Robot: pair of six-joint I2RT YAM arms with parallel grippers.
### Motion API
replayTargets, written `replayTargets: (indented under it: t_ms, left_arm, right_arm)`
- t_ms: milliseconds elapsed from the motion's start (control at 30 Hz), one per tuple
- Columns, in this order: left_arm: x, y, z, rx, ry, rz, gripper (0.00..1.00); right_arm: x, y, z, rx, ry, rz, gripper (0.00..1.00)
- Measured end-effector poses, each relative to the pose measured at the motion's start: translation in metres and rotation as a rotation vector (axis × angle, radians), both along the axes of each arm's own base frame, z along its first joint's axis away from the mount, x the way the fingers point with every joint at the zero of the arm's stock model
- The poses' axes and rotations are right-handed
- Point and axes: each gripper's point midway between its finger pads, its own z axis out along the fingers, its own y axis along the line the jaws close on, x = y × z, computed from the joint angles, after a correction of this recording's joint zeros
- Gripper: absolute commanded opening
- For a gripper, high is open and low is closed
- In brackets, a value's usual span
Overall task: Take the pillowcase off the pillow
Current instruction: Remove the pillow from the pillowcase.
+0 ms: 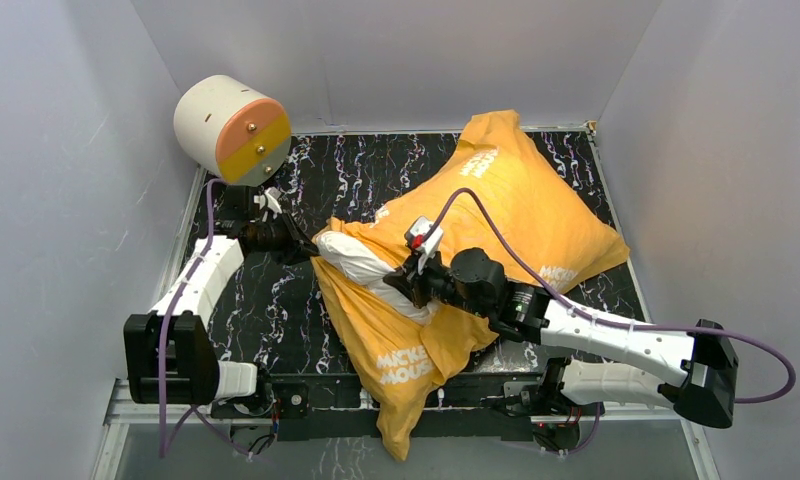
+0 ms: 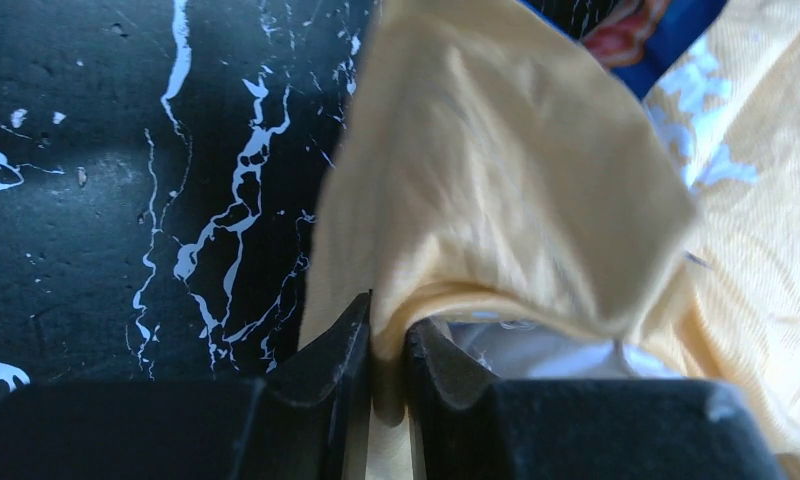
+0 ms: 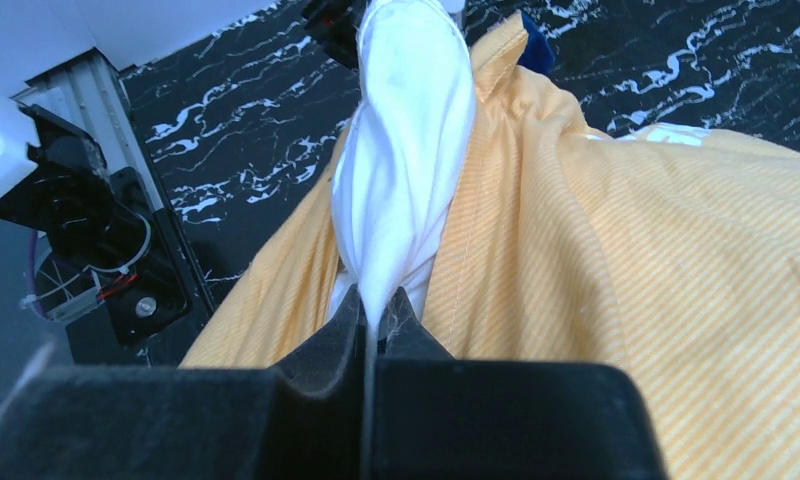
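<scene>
Now we see left fingers nearly shut, pinching orange pillowcase edge; right fingers clamped tight on white pillow corner poking out, mid-frame on bench.

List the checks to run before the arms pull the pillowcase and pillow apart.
1. Left tool shut on the pillowcase edge: ok, orange fabric is pinched in its grip.
2. Right tool shut on the pillow alone: ok, only white fabric enters its grip.
3. Pillow exposed at the opening: ok, a white corner sticks out.
4. Pillow freed: not ok, most of it is inside the pillowcase.
5. Purple cable safe from snagging: cannot tell, it arcs over the pillowcase.
</scene>
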Motion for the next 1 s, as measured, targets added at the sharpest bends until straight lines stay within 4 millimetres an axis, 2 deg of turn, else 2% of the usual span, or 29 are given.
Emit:
replayTargets:
  t_ms: [167,300,333,433,500,600,700,833,1000]
  left_arm:
    - [0.006,0.005,-0.014,-0.030,0.056,0.021,0.00]
    - [0.011,0.006,-0.017,-0.046,0.051,0.023,0.00]
    - [0.014,0.011,-0.018,-0.027,0.027,0.039,0.07]
    - [0.027,0.042,-0.023,0.051,-0.058,0.147,0.29]
    - [0.022,0.051,-0.023,0.063,-0.086,0.188,0.38]
    - [0.000,0.048,-0.014,0.046,-0.138,0.206,0.60]
    - [-0.013,0.042,0.004,0.015,-0.195,0.212,0.64]
    - [-0.026,0.031,0.031,-0.053,-0.281,0.194,0.74]
    - [-0.040,0.013,0.038,-0.123,-0.302,0.152,0.76]
  right_arm:
    - [-0.005,0.000,0.000,0.023,-0.018,0.030,0.00]
    - [0.009,0.003,-0.004,0.008,-0.027,-0.052,0.00]
    - [0.016,0.005,-0.004,0.000,-0.031,-0.091,0.00]
    - [0.038,0.021,0.001,-0.026,-0.045,-0.210,0.00]
    - [0.059,0.034,0.003,-0.064,-0.058,-0.305,0.00]
    - [0.088,0.052,-0.003,-0.100,-0.067,-0.426,0.00]
    - [0.103,0.061,-0.012,-0.114,-0.057,-0.488,0.00]
    - [0.118,0.070,-0.012,-0.127,-0.023,-0.535,0.00]
    - [0.127,0.078,-0.011,-0.116,0.023,-0.539,0.00]
